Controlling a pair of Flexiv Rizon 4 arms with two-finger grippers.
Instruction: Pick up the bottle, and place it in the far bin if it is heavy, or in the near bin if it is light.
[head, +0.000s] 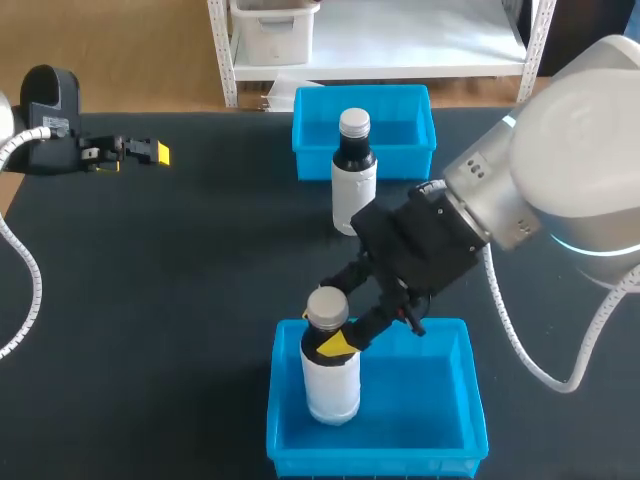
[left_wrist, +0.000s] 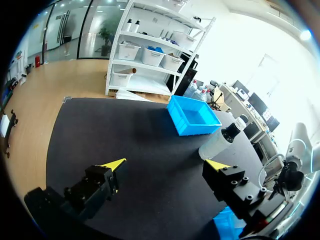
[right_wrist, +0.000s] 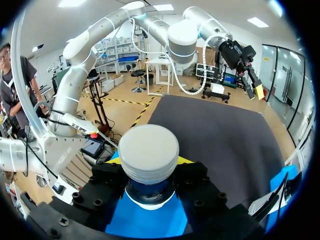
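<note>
Hanging above the table (head: 180, 300) at its left side, the left gripper (left_wrist: 165, 164) has its yellow-tipped fingers (left_wrist: 114, 164) spread wide with nothing between them. Well ahead of it and off to its right is the far bin (left_wrist: 192, 116), a blue tub. Just beside that bin's near wall a second bottle (head: 353, 175) stands upright on the table, dark with a white label and a pale cap, well apart from either gripper. Further right and nearer the robot, the right gripper (head: 336, 342) comes in from the right side and is closed around the neck of the bottle (head: 331, 375), one finger on each side just under its pale cap (right_wrist: 148, 152). The wrist view shows the cap sitting directly above the two black finger blocks that press against the neck. This bottle hangs upright below the gripper, its white body down inside the near bin (head: 470, 400), close to that bin's left wall. Whether its base rests on the bin floor cannot be told. The near bin lies directly under the right gripper, well apart from the far bin.
</note>
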